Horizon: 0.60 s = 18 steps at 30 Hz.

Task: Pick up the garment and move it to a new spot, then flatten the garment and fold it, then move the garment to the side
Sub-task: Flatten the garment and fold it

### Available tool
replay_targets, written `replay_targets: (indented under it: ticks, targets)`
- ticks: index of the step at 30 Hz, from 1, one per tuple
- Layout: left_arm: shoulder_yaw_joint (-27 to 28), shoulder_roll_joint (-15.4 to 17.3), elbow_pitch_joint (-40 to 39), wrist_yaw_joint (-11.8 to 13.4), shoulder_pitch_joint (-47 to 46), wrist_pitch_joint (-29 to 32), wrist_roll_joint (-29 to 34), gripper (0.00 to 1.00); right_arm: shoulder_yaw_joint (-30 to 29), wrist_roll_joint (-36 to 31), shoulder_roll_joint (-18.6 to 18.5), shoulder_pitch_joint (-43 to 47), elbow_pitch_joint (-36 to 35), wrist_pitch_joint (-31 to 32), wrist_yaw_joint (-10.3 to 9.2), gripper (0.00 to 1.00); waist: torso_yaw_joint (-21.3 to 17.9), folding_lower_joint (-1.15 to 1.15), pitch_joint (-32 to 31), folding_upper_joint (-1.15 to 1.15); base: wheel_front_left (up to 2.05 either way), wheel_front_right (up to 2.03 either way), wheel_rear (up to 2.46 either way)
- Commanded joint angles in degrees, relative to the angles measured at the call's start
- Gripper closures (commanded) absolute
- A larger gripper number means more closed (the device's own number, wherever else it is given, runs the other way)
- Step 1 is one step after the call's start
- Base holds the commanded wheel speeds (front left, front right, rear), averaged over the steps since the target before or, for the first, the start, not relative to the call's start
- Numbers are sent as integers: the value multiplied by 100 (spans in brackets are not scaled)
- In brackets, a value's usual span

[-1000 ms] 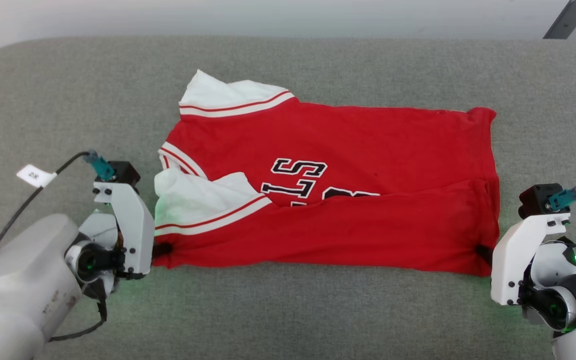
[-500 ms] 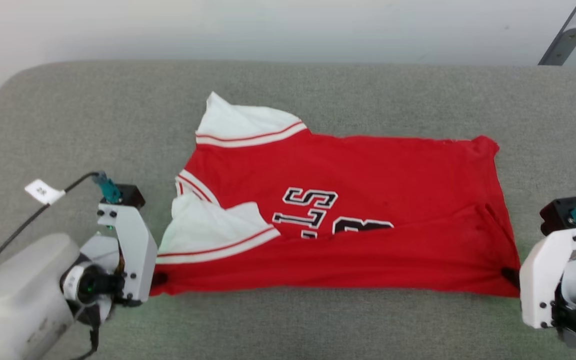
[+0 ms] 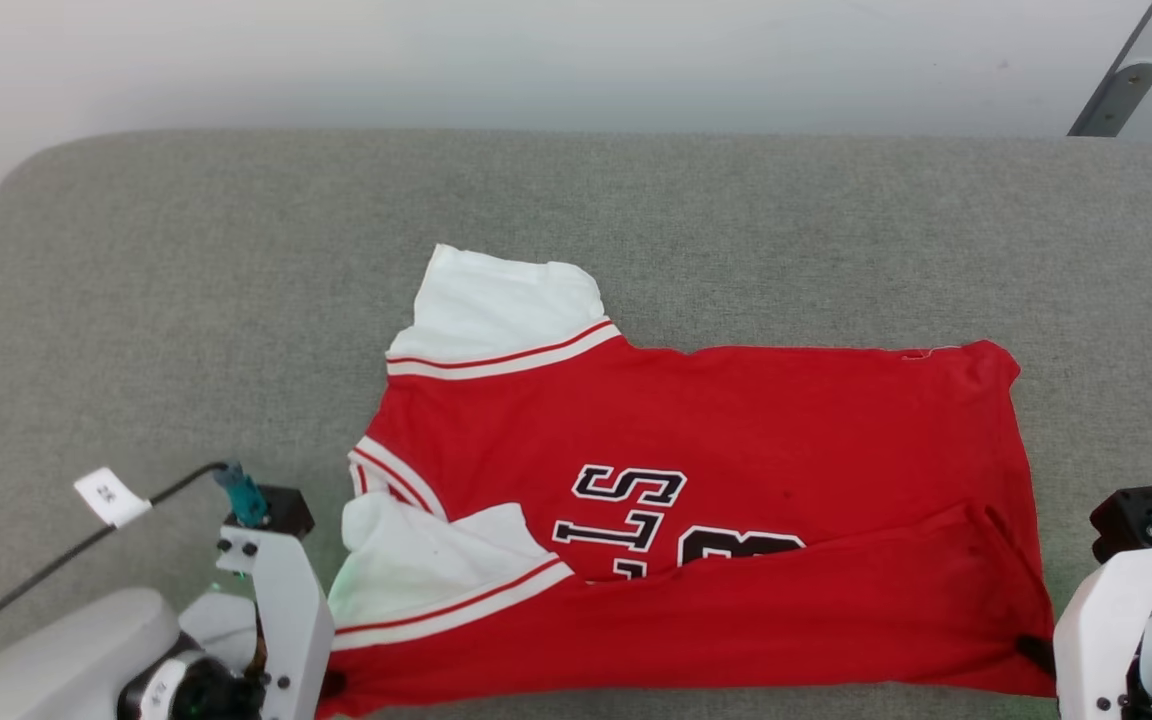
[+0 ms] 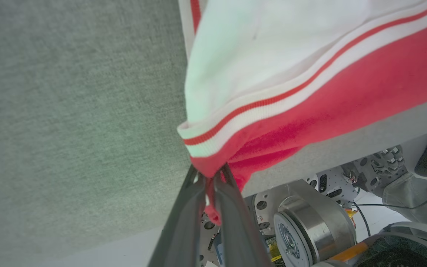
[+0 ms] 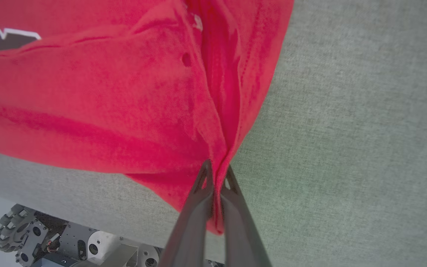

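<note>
Two grippers pinch the garment (image 3: 736, 440) along its near edge, one at each end. On your left, the left gripper (image 3: 329, 686) has its fingers pressed together on the near left corner, just below a folded white sleeve (image 3: 416, 575). The left wrist view shows red cloth squeezed between the dark fingers (image 4: 187, 207) at the near edge of the grey padded table (image 3: 186, 300). The shirt lies sideways on that table, collar end left, hem right. Its near strip is folded up over the lower part of the black lettering (image 3: 631, 486). A second white sleeve (image 3: 501, 305) lies flat at the far left. On your right, the right gripper (image 3: 1033, 650) clamps the near right hem corner, fingers closed on a bunched red fold.
</note>
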Motion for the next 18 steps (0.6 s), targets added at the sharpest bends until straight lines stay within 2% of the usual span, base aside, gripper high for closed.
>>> replay_targets:
  ticks: [1, 2, 3, 4, 5, 6, 7, 12, 18]
  targets:
    - [-38, 23, -1, 56, 121, -29, 10, 100, -18, -54, 37, 42, 31, -68, -11, 100, -21, 0, 21, 0, 0, 0, 0]
    - [-47, 1, 8, 65, 156, -56, 19, 94, -11, -52, 65, 60, 79, -91, -11, 100, -30, 0, 26, 0, 0, 0, 0]
    - [-43, -29, 26, 61, 176, -80, 16, 64, 6, -84, 74, 45, 94, -146, -11, 100, -36, 0, 33, 0, 0, 0, 0]
    - [-23, -50, 55, 50, 191, -123, -5, 53, 46, -105, 62, 15, 107, -202, -11, 87, -43, 0, 39, 0, 0, 0, 0]
    - [-6, -62, 89, 43, 201, -144, -13, 18, 70, -101, 82, -6, 143, -255, -11, 61, -50, 0, 42, 0, 0, 0, 0]
    - [16, -68, 124, 42, 184, -191, 0, 0, 91, -107, 86, -34, 170, -295, -11, 45, -57, 0, 44, 0, 0, 0, 0]
    - [37, -75, 150, 54, 150, -208, 20, 0, 109, -127, 76, -65, 194, -331, -11, 0, -64, 0, 44, 0, 0, 0, 0]
    - [123, 3, 146, 14, -125, -151, 84, 0, 126, -66, 60, -149, 161, -365, -11, 0, -100, 0, 43, 0, 0, 0, 0]
    - [299, 211, -37, 109, -692, 58, 273, 0, 25, -61, 130, -310, -197, -511, -11, 0, -195, 0, 87, 0, 0, 0, 0]
